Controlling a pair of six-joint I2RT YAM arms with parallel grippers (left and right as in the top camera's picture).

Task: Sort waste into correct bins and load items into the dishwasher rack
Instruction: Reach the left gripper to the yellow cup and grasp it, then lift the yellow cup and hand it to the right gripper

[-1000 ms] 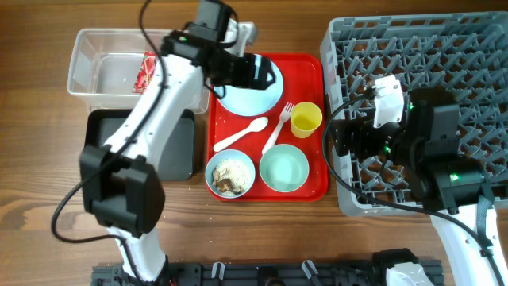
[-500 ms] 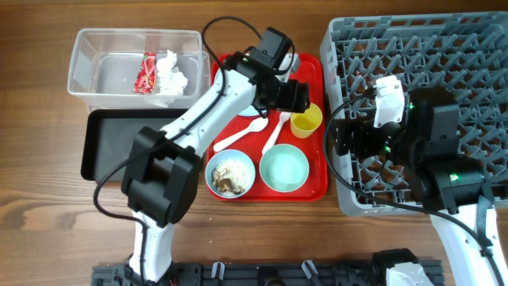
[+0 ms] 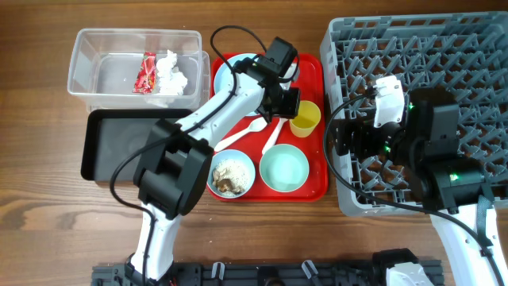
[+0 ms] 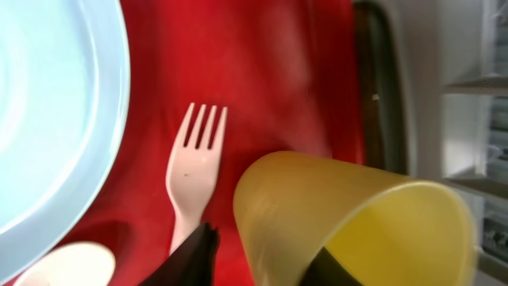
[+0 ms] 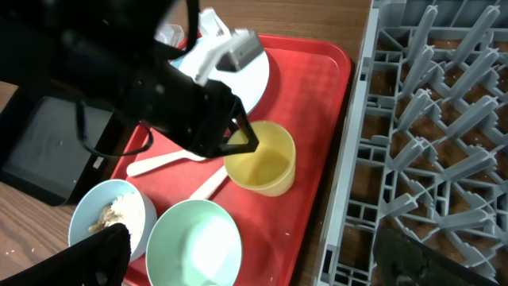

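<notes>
L hand [image 3: 294,105] fingers astride wall of small yellow plastic cup [image 3: 306,119], clamp unclear; R hand [image 3: 343,140] spread wide, empty

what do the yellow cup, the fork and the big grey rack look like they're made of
Yellow cup: probably thin plastic, smooth and slightly glossy; its wall looks faintly translucent. Fork: white plastic, matte, moulded in one piece with the tines. Grey rack: seemingly hard moulded plastic, dull finish, an open lattice of ribs and upright pegs.
</notes>
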